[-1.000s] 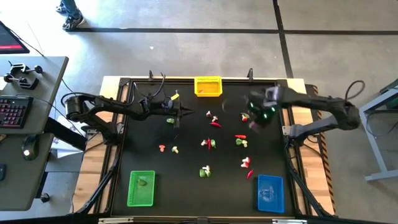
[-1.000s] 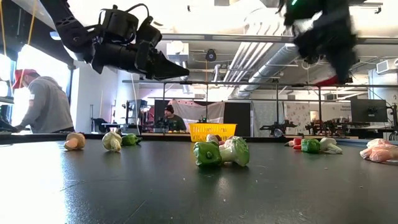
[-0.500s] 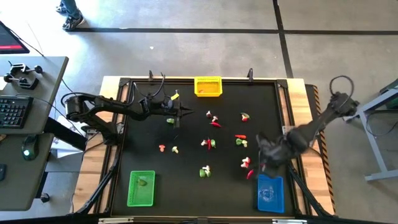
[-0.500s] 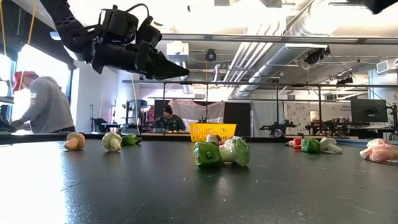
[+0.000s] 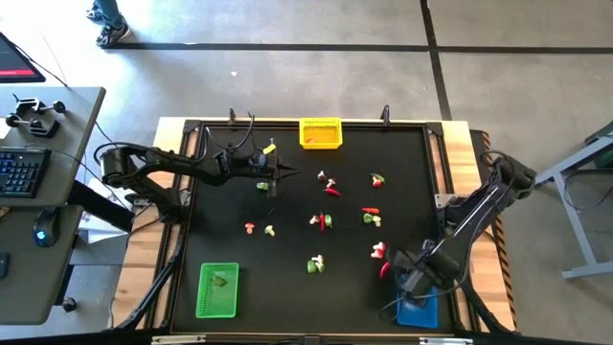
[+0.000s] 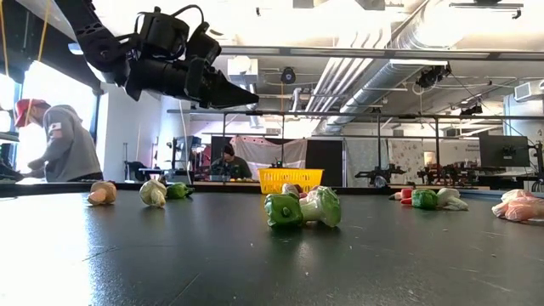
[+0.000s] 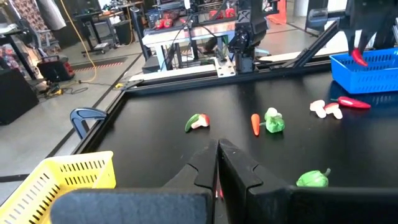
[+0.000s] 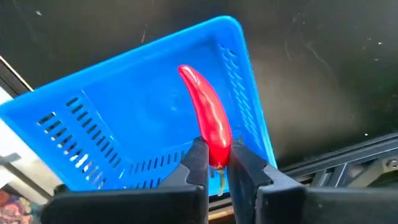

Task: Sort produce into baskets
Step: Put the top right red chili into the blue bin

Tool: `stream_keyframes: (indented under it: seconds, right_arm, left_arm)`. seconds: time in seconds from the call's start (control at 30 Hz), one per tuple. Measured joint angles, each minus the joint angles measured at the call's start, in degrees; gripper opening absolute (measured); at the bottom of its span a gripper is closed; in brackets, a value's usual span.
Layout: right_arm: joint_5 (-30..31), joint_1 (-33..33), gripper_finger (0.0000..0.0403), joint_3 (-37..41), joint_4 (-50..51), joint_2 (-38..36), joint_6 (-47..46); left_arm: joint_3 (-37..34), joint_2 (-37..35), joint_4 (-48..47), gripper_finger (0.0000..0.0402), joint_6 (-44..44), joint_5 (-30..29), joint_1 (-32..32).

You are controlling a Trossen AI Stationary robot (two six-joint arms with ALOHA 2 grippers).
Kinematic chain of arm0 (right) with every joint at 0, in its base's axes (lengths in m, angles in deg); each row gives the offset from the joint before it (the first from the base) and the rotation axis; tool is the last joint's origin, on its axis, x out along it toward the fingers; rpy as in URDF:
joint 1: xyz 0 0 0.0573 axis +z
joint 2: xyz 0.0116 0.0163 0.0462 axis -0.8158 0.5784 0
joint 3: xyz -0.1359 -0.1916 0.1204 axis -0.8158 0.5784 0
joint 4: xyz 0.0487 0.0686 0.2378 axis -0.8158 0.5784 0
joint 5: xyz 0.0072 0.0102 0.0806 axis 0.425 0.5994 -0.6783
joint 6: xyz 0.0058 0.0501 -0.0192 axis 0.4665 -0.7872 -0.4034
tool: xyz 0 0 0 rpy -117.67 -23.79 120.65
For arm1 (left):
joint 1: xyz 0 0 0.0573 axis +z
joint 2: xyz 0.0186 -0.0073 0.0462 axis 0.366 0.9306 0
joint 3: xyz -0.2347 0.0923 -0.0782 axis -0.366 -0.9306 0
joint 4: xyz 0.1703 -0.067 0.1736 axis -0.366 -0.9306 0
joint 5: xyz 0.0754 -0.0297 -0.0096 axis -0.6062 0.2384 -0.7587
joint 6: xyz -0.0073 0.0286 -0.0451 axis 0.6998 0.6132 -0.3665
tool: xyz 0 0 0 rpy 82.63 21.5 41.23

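Note:
My right gripper (image 8: 217,163) is shut on a red chili pepper (image 8: 208,121) above the blue basket (image 8: 124,124), at the table's near right corner (image 5: 414,283). It also shows in the left wrist view (image 7: 359,57). My left gripper (image 5: 287,172) is shut and empty, hovering above the far left-middle of the table (image 6: 246,95). Several small red, green and whitish pieces lie on the black table, such as one (image 5: 321,220) and another (image 5: 380,251). The green basket (image 5: 206,305) stands near left with a green piece (image 5: 220,280) in it. The yellow basket (image 5: 321,142) stands at the far edge. My right gripper pinches the chili's stem end (image 8: 216,149) between its two fingers (image 8: 198,163). The chili sticks out past the fingertips, along the fingers. It is lifted clear, over the blue basket's inside.
The table has a raised black frame (image 5: 436,206) round it. Loose pieces lie mostly in the table's middle, between the baskets. A desk with keyboards (image 5: 24,172) stands left of the table. A person (image 6: 59,144) stands in the room beyond.
My right gripper has swung fast from the far right-middle of the table toward the near edge, and now stands over the blue basket. My left gripper and the pieces on the table have kept still.

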Motion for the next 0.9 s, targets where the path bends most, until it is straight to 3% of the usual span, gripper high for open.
stream_keyframes:
  seconds: [0.3, 0.6, 0.9]
  right_arm:
    - [-1.7, -1.0, 0.0019, 0.0, -0.1, 4.4, 7.0]
    - [1.8, -1.3, 0.002, 0.0, -2.1, 4.9, 9.5]
    - [0.9, -1.2, 0.0086, 0.0, -2.5, 4.9, 10.4]
  left_arm:
    - [0.0, 0.0, 0.0, 0.0, -0.7, 0.0, 0.0]
    - [0.0, 0.0, 0.0, 0.0, -1.0, 0.0, 0.0]
    - [0.0, 0.0, 0.0, 0.0, -1.0, 0.0, 0.0]
